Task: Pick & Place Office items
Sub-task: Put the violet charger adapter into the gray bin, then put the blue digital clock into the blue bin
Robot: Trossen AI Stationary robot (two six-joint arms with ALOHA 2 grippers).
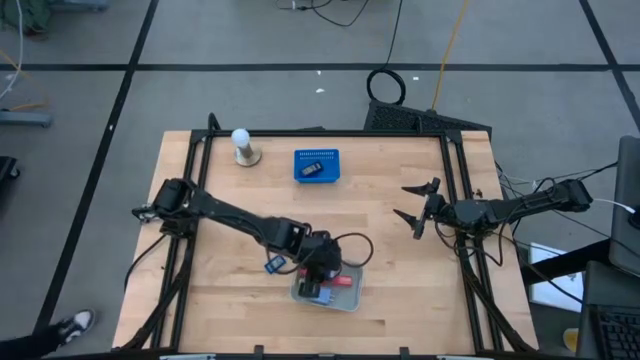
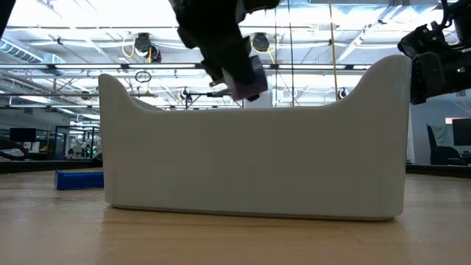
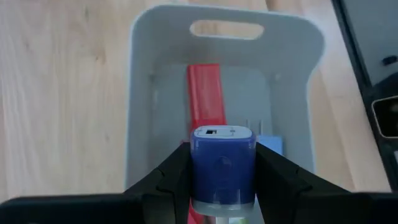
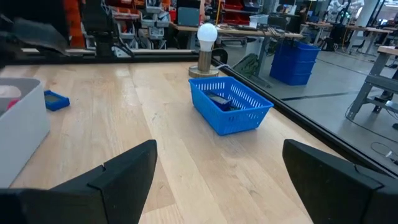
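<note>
Looking across your wooden desk [image 1: 400, 240] first, you see it carries a light grey tray [image 1: 345, 297] close to the middle of its near edge, and a blue perforated basket [image 1: 317, 166] toward the far edge with a dark item [image 1: 311, 169] lying inside it. Just beside the basket, nearer the far left corner, a white ball on a round stand [image 1: 241, 146] sits upright.

Your left arm reaches from the left edge diagonally to the grey tray, and the left gripper [image 3: 222, 177] hangs directly above the tray's open top. Its jaws are pinching a blue-purple blocky piece [image 3: 222, 165] with a small light port on its end face; in the low view that piece [image 2: 249, 79] shows above the tray's rim, not touching it. Your right arm lies along the right edge, well apart from the tray, and the right gripper [image 1: 418, 205] has its jaws spread wide with nothing between them.

Inside the tray a long red piece [image 3: 206, 93] lies flat on the floor, running from the handle-slot end toward the gripper, and a light blue piece [image 3: 271, 144] rests just beside it. On the bare desk just beside the tray, on its left-edge side, a small blue piece [image 1: 272, 265] lies apart from the tray's wall.
</note>
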